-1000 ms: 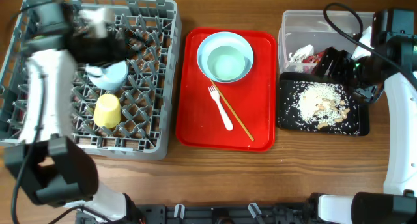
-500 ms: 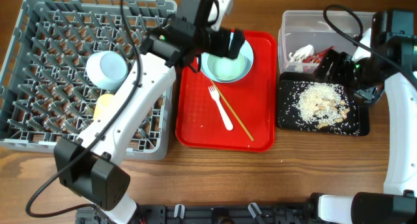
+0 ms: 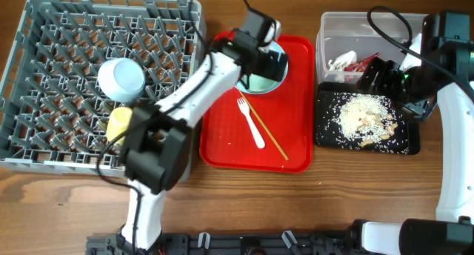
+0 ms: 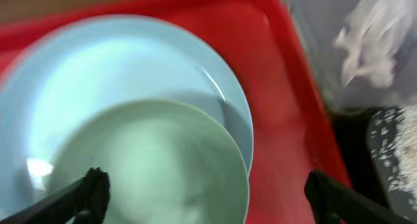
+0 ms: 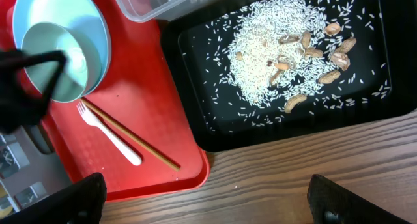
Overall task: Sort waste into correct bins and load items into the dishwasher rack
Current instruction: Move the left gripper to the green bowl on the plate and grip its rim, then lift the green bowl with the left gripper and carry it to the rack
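Jaws of the left gripper (image 4: 208,195) are hanging wide over the green bowl (image 4: 143,165) at the red tray's (image 3: 296,99) 12 o'clock, so straddling its 3 o'clock rim is looking safest.

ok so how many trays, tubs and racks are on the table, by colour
grey rack: 1
red tray: 1
black tray: 1
clear tub: 1
total: 4
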Action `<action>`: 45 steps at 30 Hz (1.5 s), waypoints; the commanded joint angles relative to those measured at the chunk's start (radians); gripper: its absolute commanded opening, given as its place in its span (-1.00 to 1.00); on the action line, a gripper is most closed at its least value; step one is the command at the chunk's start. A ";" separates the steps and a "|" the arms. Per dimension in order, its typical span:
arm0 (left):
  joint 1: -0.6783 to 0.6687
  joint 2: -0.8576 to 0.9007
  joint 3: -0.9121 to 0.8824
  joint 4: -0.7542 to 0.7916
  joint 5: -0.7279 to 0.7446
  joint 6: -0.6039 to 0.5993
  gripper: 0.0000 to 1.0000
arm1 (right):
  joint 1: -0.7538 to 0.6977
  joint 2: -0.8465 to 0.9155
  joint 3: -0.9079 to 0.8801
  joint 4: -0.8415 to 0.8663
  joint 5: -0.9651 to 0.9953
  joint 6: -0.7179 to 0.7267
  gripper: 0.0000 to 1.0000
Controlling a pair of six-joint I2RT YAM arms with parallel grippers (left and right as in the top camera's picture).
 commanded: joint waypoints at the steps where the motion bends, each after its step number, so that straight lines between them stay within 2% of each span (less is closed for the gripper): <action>1: -0.028 0.058 0.005 -0.011 -0.006 -0.006 0.76 | -0.003 -0.010 0.016 -0.001 0.024 -0.002 0.99; 2: -0.034 0.065 0.005 -0.015 -0.007 -0.006 0.72 | -0.003 -0.010 0.016 0.000 0.024 -0.002 1.00; 4: -0.049 0.082 0.005 -0.034 -0.034 -0.006 0.46 | -0.003 -0.010 0.016 -0.001 0.024 -0.002 0.99; 6: -0.061 0.098 0.005 -0.055 -0.086 -0.006 0.38 | -0.003 -0.010 0.016 -0.002 0.024 -0.002 0.99; 9: -0.075 0.111 0.004 -0.084 -0.169 -0.006 0.01 | -0.003 -0.010 0.016 -0.002 0.024 -0.002 0.99; 17: -0.083 0.111 0.004 -0.109 -0.178 -0.006 -0.72 | -0.003 -0.010 0.016 -0.002 0.025 -0.003 0.99; 21: -0.088 0.111 0.004 -0.137 -0.178 -0.006 -0.92 | -0.003 -0.010 0.016 -0.002 0.025 -0.003 0.99; 30: -0.093 0.063 0.006 -0.194 -0.178 -0.006 -0.92 | -0.003 -0.010 0.016 -0.007 0.025 -0.003 1.00; 38: -0.062 -0.114 0.006 -0.196 -0.164 -0.006 -0.92 | -0.003 -0.010 0.016 -0.008 0.025 -0.003 1.00; 41: -0.021 -0.180 0.006 -0.197 -0.088 -0.006 -0.92 | -0.003 -0.010 0.016 -0.008 0.025 -0.003 0.99; 44: 0.045 -0.212 0.006 -0.202 0.122 -0.006 -0.92 | -0.003 -0.010 0.016 -0.008 0.025 -0.003 1.00; 45: 0.055 -0.211 0.006 -0.207 0.140 -0.006 -0.92 | -0.003 -0.010 0.016 -0.008 0.025 -0.003 1.00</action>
